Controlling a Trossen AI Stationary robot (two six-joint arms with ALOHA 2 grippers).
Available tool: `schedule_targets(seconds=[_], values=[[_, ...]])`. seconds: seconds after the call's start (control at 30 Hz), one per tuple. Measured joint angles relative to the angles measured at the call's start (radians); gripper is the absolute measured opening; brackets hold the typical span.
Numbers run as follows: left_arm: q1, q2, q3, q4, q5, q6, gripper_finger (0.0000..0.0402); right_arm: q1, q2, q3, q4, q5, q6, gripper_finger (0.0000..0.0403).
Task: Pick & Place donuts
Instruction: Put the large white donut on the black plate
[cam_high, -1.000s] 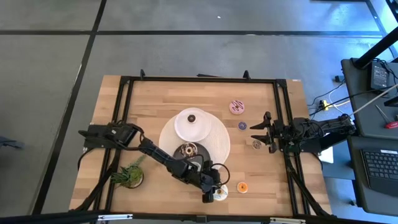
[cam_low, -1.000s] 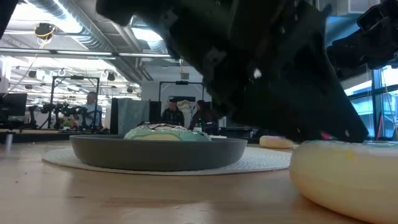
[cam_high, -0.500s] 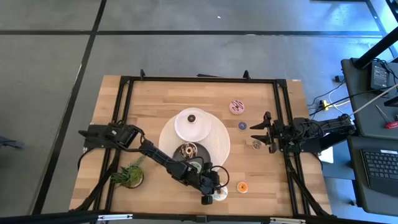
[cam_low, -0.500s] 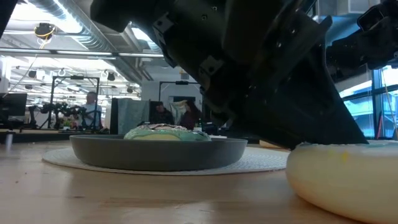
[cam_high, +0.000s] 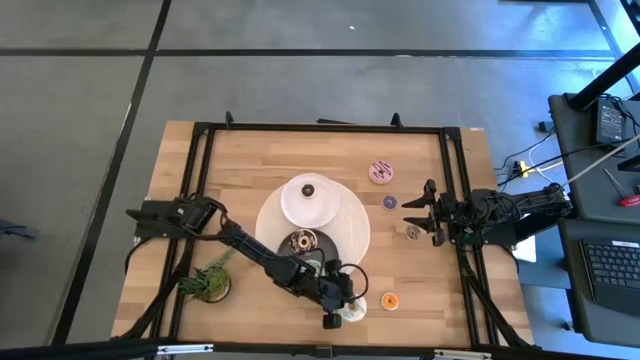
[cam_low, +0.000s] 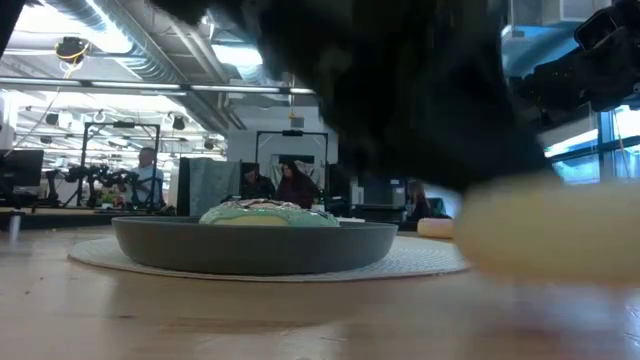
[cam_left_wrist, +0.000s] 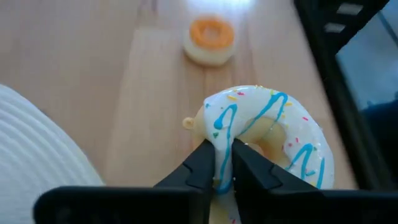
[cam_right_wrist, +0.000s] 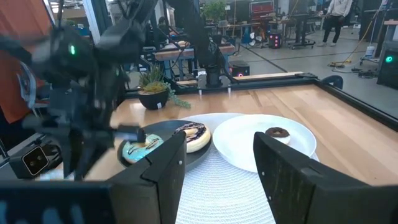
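Green donut (cam_low: 268, 212) in grey plate (cam_low: 255, 243), chocolate beside

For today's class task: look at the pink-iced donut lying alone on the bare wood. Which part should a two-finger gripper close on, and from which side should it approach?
Grip the pink donut across one side of its ring, one finger in the hole and one outside, coming straight down from above. It lies flat on the table, hole upward, with clear wood around it. The right gripper waits open nearby.
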Motion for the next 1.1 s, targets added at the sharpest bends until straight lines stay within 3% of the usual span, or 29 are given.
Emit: schedule_targets(seconds=[0.23, 0.47, 0.6, 0.9, 1.1], values=[[0.013, -0.161, 0.000, -0.208, -0.062, -0.018, 0.0024, 0.000, 0.000, 0.000, 0.000, 0.000, 0.000, 0.0188], [-0.032, -0.267, 0.002, -0.691, -0.221, -0.314, 0.0023, 0.000, 0.000, 0.000, 0.000, 0.000, 0.000, 0.0188], [-0.081, -0.268, -0.001, -0.787, -0.298, -0.388, 0.0022, 0.000, 0.000, 0.000, 0.000, 0.000, -0.007, 0.0188], [-0.192, -0.379, -0.161, -0.766, -0.464, -0.614, 0.0022, 0.000, 0.000, 0.000, 0.000, 0.000, -0.019, 0.0188], [-0.207, -0.512, -0.409, -0.377, -0.512, -0.512, 0.0022, 0.000, 0.001, 0.000, 0.000, 0.000, -0.017, 0.0188]])
